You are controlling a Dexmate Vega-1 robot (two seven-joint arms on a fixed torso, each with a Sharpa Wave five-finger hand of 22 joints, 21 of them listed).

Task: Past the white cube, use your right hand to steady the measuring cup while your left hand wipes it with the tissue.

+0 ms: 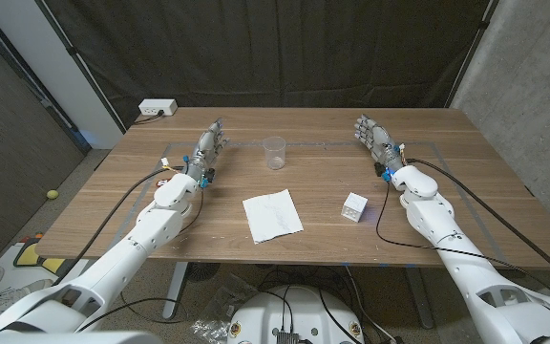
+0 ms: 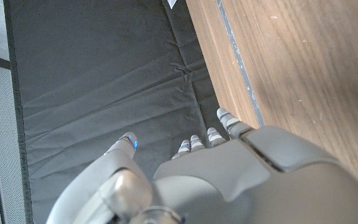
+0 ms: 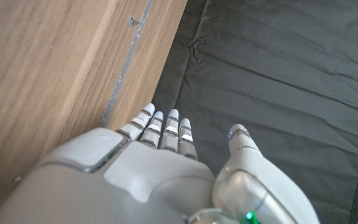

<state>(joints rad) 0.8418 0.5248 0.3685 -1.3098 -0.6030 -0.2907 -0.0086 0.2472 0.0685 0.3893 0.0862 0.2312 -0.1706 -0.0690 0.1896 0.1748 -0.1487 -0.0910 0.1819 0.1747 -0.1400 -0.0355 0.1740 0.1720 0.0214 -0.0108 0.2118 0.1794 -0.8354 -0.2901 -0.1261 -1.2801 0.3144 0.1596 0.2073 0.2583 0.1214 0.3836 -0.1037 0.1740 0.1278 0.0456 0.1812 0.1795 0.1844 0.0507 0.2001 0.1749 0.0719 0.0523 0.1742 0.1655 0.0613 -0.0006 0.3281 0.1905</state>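
Two hands wait at the far side of the table, each empty with its fingers stretched out and only slightly apart: the left hand [image 1: 210, 145] to the left of the small clear plastic measuring cup [image 1: 275, 152], the right hand [image 1: 372, 137] well to its right. The cup stands upright near the far middle, past the small white cube [image 1: 355, 206], which sits on the nearer right. The flat white square tissue [image 1: 272, 214] lies nearer the robot, between the arms, untouched.

Nothing of the task looks begun. To do the first step well, the left hand should probably come back to the tissue and pinch it at one edge so it lifts cleanly, while the right hand moves in to the cup's side and closes gently, since a light, clear cup would tip or slide under a hard push.

The brown wooden table [image 1: 466, 172] carries thin taped lines. Dark cloth hangs behind it, and a white power strip [image 1: 158, 109] rests at the far left corner.
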